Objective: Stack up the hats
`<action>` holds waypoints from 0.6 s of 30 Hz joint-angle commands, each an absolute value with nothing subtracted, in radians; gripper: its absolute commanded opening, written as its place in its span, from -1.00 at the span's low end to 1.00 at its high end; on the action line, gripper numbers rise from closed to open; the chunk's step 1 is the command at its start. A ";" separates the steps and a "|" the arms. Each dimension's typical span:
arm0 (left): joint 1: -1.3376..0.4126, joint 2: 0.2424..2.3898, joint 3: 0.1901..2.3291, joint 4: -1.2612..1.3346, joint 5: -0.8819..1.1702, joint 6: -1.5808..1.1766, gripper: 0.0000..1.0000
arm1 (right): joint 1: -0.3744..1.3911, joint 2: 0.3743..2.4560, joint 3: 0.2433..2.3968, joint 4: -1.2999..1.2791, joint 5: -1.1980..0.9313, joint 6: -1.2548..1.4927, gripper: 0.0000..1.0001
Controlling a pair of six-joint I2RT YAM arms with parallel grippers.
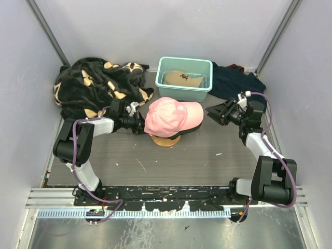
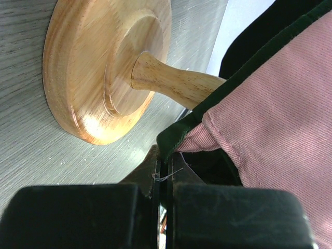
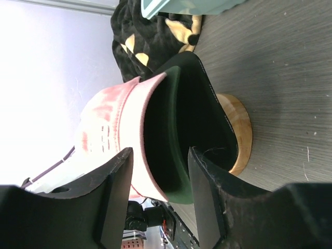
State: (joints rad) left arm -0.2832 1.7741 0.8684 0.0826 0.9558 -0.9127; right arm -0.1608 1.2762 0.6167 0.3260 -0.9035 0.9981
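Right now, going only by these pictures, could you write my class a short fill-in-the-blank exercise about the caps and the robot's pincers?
The teal plastic bin holds a lone fabric cap coloured ___.
The topmost baseball cap on the round wooden stand is ___.
The right pincer faces the brims with its jaws ___.
Missing words: tan; pink; open.

Grey wood-grain table [image 1: 207,155], lightly scratched and flecked with white specks; plain white walls [image 1: 166,31] enclose it at the back and on both sides; metal posts [image 1: 48,31] stand in the rear corners. A ribbed aluminium rail [image 1: 52,196] runs along the near edge; lighting bright and even.
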 commanded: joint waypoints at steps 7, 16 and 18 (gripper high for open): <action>-0.278 1.786 0.882 0.048 0.939 -0.905 -0.97 | -0.127 1.273 0.683 0.432 -0.923 1.054 0.03; -0.278 1.777 0.878 0.045 0.937 -0.905 -0.97 | -0.039 1.336 0.714 0.455 -0.885 1.047 -0.05; -0.278 1.774 0.875 0.044 0.937 -0.905 -0.96 | -0.033 1.349 0.719 0.455 -0.879 1.042 -0.10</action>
State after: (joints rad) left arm -0.2832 1.7741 0.8684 0.0822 0.9558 -0.9131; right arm -0.0498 1.3338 0.6685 0.3958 -0.8982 1.0470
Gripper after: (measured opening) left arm 0.043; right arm 0.471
